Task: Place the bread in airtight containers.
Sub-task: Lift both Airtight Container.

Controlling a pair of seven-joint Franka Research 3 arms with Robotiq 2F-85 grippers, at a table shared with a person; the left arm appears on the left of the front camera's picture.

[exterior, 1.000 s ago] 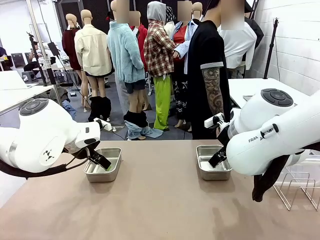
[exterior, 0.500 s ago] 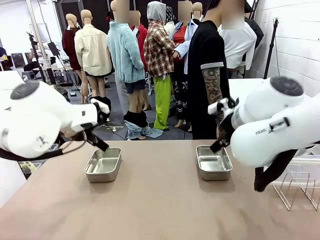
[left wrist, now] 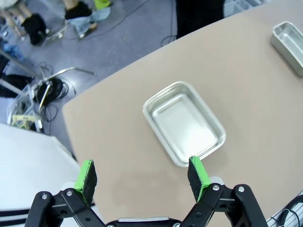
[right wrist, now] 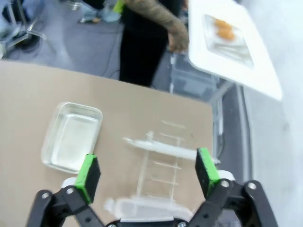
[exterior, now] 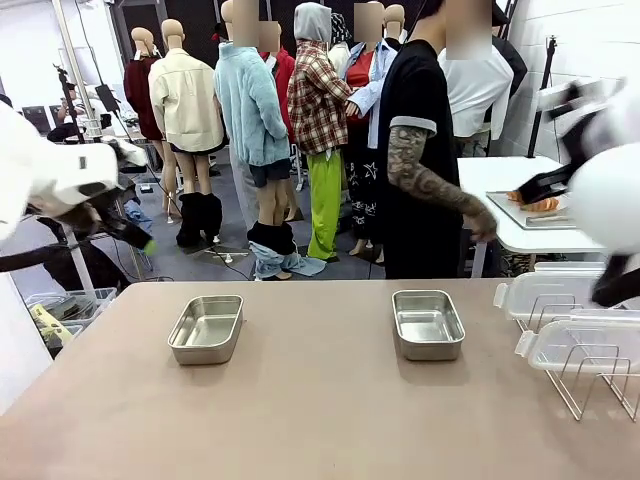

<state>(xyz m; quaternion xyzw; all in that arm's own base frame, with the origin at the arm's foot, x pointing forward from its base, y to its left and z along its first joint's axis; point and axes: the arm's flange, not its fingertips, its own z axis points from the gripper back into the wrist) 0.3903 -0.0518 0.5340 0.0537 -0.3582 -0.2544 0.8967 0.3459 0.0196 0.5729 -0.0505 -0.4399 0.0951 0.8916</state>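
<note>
Bread isn't even on the desk yet. The little croissants sit on a tray over on the white side table at the far right, well apart from both tins.

What just changed: a second ago both arms were hunched low over the tins, one claw dipping at each. Now they've swung up and out to the sides, so the tins are in plain sight. The left claw hangs high over the left tin, jaws spread wide with nothing between the pads. Same deal for the right claw, wide open and empty, up above the right tin and the wire rack with the clear lids resting on it. Both tins are shiny and bare inside.

The person moved too, and their hand is now down by the side table's edge.

My read: filling hasn't started, and the bread likely has to come over before either claw can do much. It looks small and golden-orange, and it's too far off to make out more.
</note>
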